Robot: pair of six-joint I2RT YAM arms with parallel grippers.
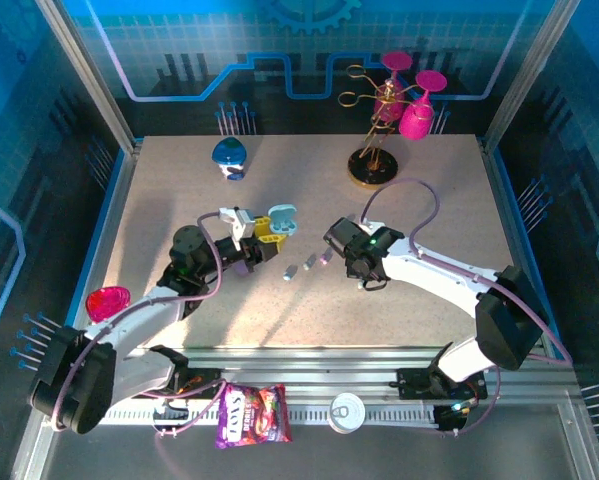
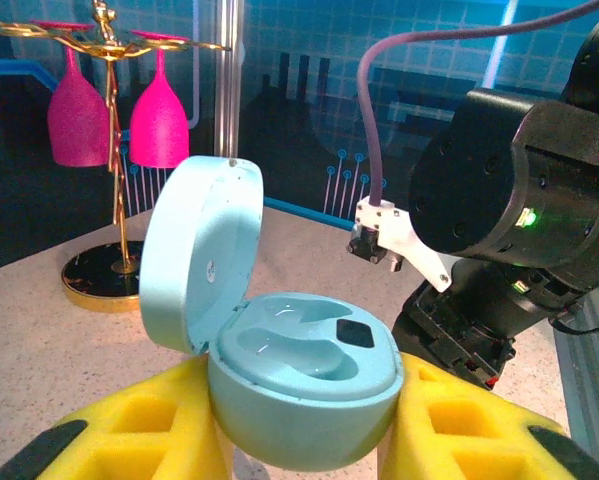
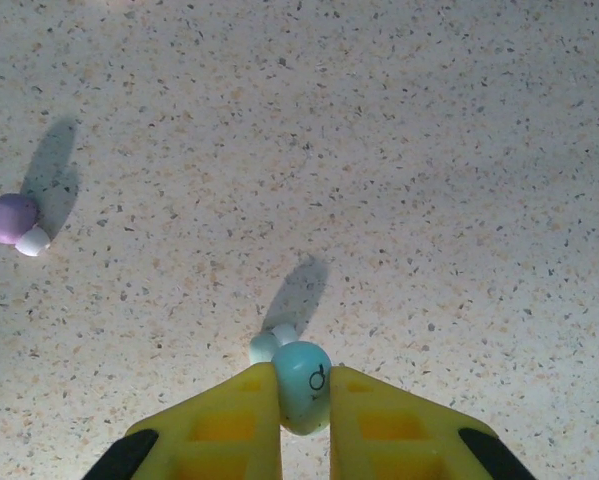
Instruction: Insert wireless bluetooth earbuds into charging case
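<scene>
An open pale blue charging case (image 2: 304,385) sits clamped between the yellow fingers of my left gripper (image 2: 304,400), its lid (image 2: 199,250) tipped back and both wells empty. In the top view this case (image 1: 283,217) is held near the table's middle. My right gripper (image 3: 304,385) is shut on a pale blue earbud (image 3: 301,380), well above the speckled table, where another pale blue earbud with a whitish tip stands. A lilac earbud (image 3: 14,220) lies to the left. More earbuds (image 1: 291,270) (image 1: 310,262) lie between the two grippers.
A dark blue case (image 1: 229,152) stands at the back left and a pink case (image 1: 107,300) by the left arm. A gold rack with pink glasses (image 1: 389,110) stands at the back right. A snack bag (image 1: 251,415) and a can (image 1: 347,412) lie on the front rail.
</scene>
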